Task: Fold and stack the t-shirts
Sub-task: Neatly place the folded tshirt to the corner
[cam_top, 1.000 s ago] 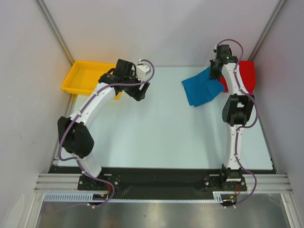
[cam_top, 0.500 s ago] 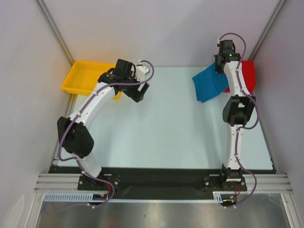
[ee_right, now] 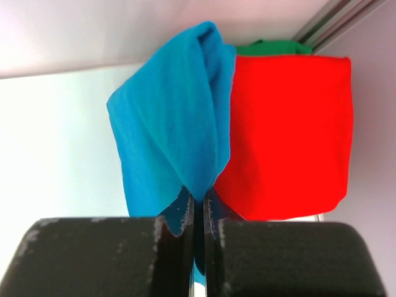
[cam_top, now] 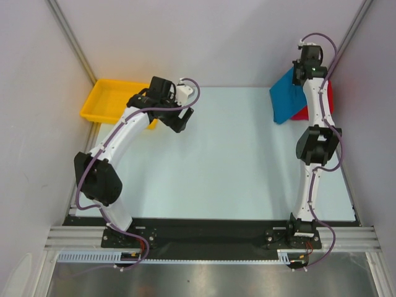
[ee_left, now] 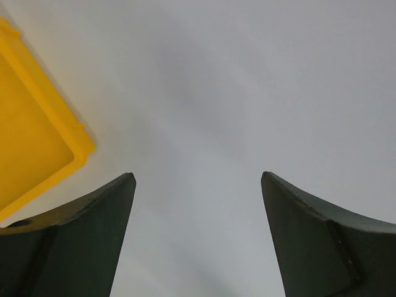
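My right gripper [cam_top: 302, 73] is shut on the bright blue t-shirt [cam_top: 286, 99] and holds it lifted at the far right corner, where it hangs folded. In the right wrist view the blue shirt [ee_right: 176, 130] hangs from my closed gripper [ee_right: 199, 198], partly over the folded red t-shirt [ee_right: 288, 133]. A green shirt edge [ee_right: 272, 47] shows under the red one. The red shirt [cam_top: 324, 94] lies by the right wall. My left gripper [cam_top: 176, 117] is open and empty over the table, near the yellow tray [cam_top: 111, 99]. The pink shirt is not in view.
The yellow tray's corner [ee_left: 43, 136] is at the left of the left wrist view. A metal frame post [ee_right: 328, 18] and the walls close in the far right corner. The pale table surface [cam_top: 229, 154] lies between the arms.
My right gripper has carried the blue shirt up and to the right, from the table beside the red shirt to over its left edge. The left arm has not moved.
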{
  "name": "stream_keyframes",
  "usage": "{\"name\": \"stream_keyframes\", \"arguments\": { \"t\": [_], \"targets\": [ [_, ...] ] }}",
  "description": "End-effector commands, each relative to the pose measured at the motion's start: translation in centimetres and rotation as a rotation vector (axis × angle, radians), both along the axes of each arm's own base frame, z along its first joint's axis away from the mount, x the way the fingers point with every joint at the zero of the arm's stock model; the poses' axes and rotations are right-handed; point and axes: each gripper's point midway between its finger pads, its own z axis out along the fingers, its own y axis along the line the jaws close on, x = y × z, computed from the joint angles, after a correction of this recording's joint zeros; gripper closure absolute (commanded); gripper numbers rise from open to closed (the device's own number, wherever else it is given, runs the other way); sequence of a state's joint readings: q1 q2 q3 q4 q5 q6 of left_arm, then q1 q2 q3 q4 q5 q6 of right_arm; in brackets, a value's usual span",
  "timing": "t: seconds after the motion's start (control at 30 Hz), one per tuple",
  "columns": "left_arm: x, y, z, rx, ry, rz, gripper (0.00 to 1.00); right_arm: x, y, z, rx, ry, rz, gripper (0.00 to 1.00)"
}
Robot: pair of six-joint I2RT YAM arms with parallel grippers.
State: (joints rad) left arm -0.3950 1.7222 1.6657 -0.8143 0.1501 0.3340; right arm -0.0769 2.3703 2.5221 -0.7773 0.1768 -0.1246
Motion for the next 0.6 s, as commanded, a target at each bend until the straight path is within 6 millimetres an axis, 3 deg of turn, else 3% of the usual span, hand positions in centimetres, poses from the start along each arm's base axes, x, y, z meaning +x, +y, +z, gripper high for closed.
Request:
{"name": "stream_keyframes", "arguments": {
  "t": [0.0, 0.27, 0.57],
  "targets": [
    [0.4, 0.6, 1.6, 0.005, -0.050, 0.007, 0.11, -0.1, 0.0, 11.3, -0.006, -0.271, 0.023, 1.00],
    [0.6, 0.8, 1.6, 0.017, -0.059, 0.011, 0.11, -1.8, 0.3, 13.3, 0.007, -0.281, 0.019, 1.00],
    [0.8, 1.1, 1.5, 0.029, -0.064, 0.016, 0.11, -2.5, -1.3, 13.0, -0.004, -0.257, 0.007, 1.00]
  ]
}}
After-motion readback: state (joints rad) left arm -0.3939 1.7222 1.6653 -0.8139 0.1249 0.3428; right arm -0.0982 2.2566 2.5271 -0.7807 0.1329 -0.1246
